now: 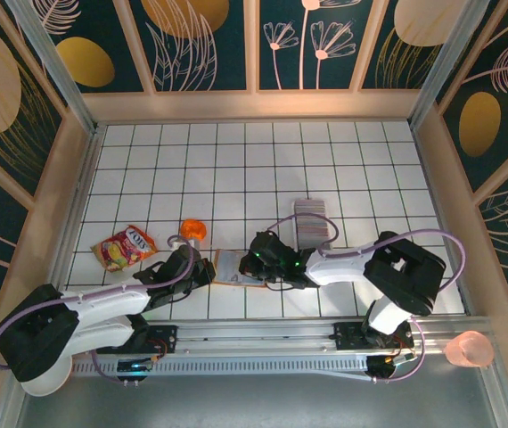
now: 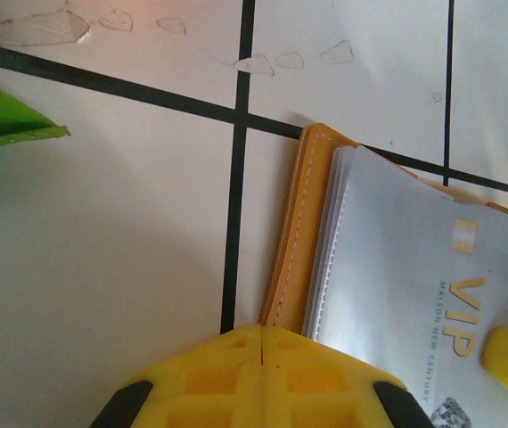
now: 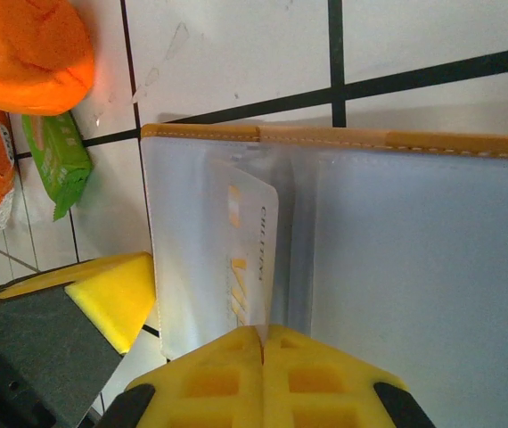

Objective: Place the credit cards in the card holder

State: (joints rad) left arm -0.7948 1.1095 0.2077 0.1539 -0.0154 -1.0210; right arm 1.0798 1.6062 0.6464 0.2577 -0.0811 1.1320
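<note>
The tan card holder (image 1: 233, 267) lies open on the tiles between my two grippers, its pale inside up (image 3: 414, 267). A silver credit card (image 3: 249, 259) with gold VIP print sits partly in a clear pocket, and my right gripper (image 3: 263, 334) is shut on its near edge. The same card (image 2: 432, 267) shows in the left wrist view. My left gripper (image 2: 263, 332) is shut, its tips against the card holder's stitched tan edge (image 2: 294, 232). More credit cards (image 1: 312, 214) stand edge-on in a row behind the right gripper (image 1: 258, 261).
An orange lump (image 1: 192, 230) and a red-yellow snack packet (image 1: 125, 247) lie left of the holder. A green packet (image 3: 53, 160) lies near them. A pink cup (image 1: 470, 349) stands off the table's near right corner. Wooden walls ring the tiled surface.
</note>
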